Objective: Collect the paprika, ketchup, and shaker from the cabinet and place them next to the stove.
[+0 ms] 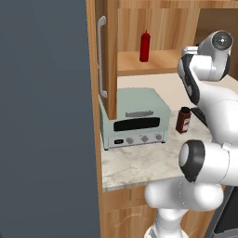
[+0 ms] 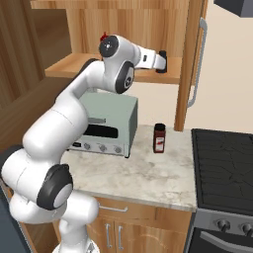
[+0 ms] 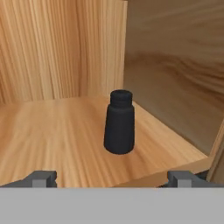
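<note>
Near the shelf's right front corner the shaker [image 3: 119, 123] stands upright, centred ahead of the gripper [image 3: 112, 178], whose jaws are spread wide and empty, apparently lined up to straddle it.

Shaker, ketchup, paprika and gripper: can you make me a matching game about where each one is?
Things:
1. shaker
2. ketchup
3. paprika
4. gripper

Places:
A. on the marbled counter, between the toaster oven and the stove
B. open, at the shelf's front edge, facing the small dark one
C. on the cabinet shelf, near its right corner
D. upright on the cabinet shelf, bright red

Pairs: 1-C, 2-D, 3-A, 4-B
</note>
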